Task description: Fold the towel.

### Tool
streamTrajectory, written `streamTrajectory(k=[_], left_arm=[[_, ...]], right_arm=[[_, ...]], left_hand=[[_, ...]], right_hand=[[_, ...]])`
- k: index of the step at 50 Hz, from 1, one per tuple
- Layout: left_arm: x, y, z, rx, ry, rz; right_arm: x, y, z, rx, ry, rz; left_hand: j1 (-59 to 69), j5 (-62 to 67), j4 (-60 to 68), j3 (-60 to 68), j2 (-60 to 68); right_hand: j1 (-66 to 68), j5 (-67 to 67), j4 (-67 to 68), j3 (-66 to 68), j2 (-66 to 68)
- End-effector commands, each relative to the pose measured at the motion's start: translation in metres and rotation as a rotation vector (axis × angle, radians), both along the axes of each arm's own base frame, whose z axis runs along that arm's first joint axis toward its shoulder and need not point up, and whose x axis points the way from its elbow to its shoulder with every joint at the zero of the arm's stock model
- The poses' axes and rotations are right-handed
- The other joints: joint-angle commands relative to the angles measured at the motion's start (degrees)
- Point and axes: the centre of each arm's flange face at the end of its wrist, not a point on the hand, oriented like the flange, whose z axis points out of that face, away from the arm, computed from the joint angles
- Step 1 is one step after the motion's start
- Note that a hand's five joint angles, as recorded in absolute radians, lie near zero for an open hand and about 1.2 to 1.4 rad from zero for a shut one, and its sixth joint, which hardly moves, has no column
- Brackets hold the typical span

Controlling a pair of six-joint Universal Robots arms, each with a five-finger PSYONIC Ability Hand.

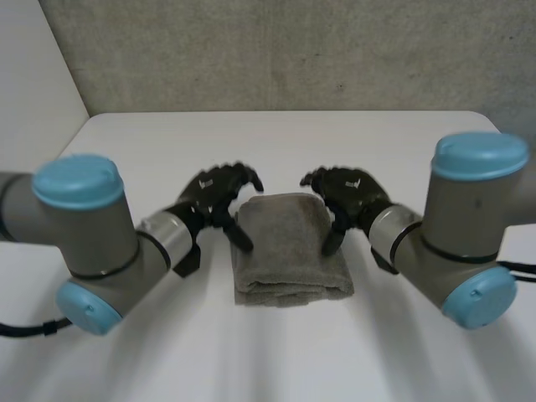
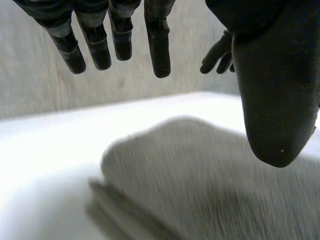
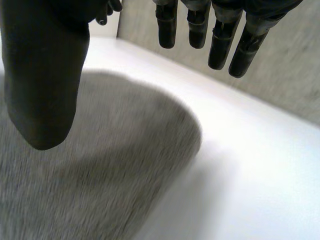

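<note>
Towel (image 1: pixel 291 251) lies folded between left hand (image 1: pixel 219 194) and right hand (image 1: pixel 350 194), both slack-fingered, empty.

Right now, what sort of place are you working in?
Most likely a robotics lab or test bench rather than a home: a bare white table, a plain grey wall behind it, and a folded grey towel lying between the left hand and right hand.

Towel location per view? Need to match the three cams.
Head view: folded towel on the table, between left hand and right hand.
Left wrist view: towel under the left hand's thumb.
Right wrist view: towel under the right hand's thumb.
Shared landmark: grey wall behind the table.
</note>
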Motion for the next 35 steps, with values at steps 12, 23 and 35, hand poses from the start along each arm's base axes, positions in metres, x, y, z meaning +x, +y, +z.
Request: streamTrajectory(k=[12,23,35], left_arm=[[0.048,-0.009,0.123,-0.112,0.046,0.211],[0.059,-0.003,0.131,-0.084,-0.003,0.327],[0.059,-0.001,0.133,-0.071,-0.011,0.326]], right_arm=[[-0.049,0.011,0.134,-0.236,-0.101,-0.321],[-0.058,0.004,0.131,-0.210,-0.081,-0.352],[-0.060,0.002,0.130,-0.209,-0.085,-0.357]], left_hand=[[-4.4,-2.4,-3.8,-3.8,-3.5],[-4.4,-2.4,-3.8,-3.8,-3.5],[-4.6,-2.5,-4.0,-3.9,-3.7]], right_hand=[[-2.5,-3.4,-4.9,-4.0,-4.2],[-2.5,-3.4,-4.9,-4.0,-4.2],[-2.5,-3.4,-4.9,-4.0,-4.2]])
